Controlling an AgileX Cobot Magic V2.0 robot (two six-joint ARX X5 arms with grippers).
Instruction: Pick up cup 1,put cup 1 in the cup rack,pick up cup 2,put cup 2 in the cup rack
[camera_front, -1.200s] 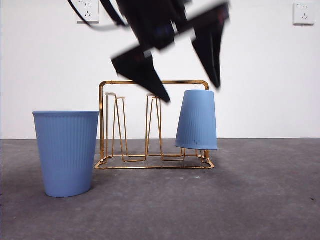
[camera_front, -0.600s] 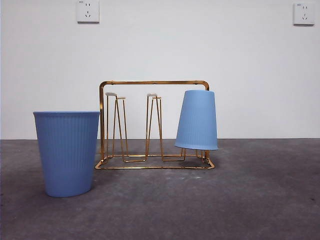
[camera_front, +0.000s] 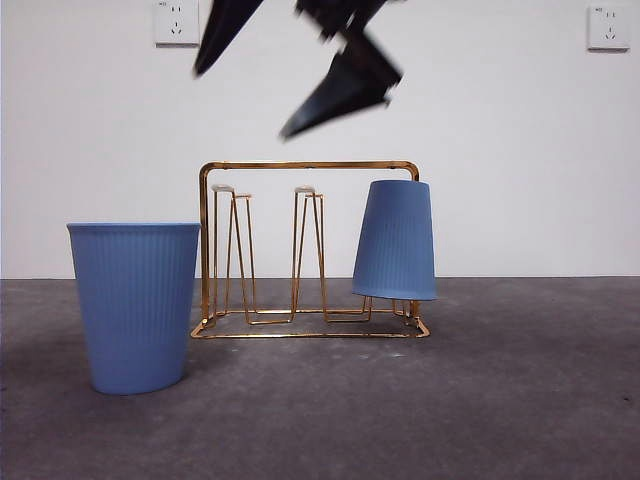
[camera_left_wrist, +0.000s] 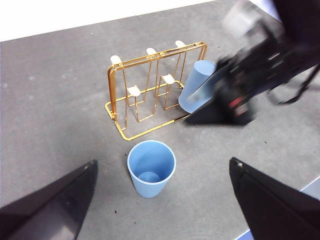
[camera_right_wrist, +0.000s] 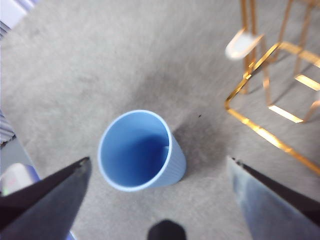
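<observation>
Cup rack (camera_front: 305, 250) holds inverted cup (camera_front: 395, 240); upright cup (camera_front: 134, 305) beside.

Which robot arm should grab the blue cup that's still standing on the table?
Probably the right. Its open gripper hangs above and to one side of the upright cup, looking into it. The left gripper, also open, sits farther back. The other cup is already upside down on the rack.

Upright cup (camera_front: 133, 305): blue, fine vertical ribbing. Inverted cup (camera_front: 395, 240): same blue, ribbed. Cup rack (camera_front: 305, 166): gold wire, pale prong tips. Worktop (camera_front: 450, 400): mottled grey.
</observation>
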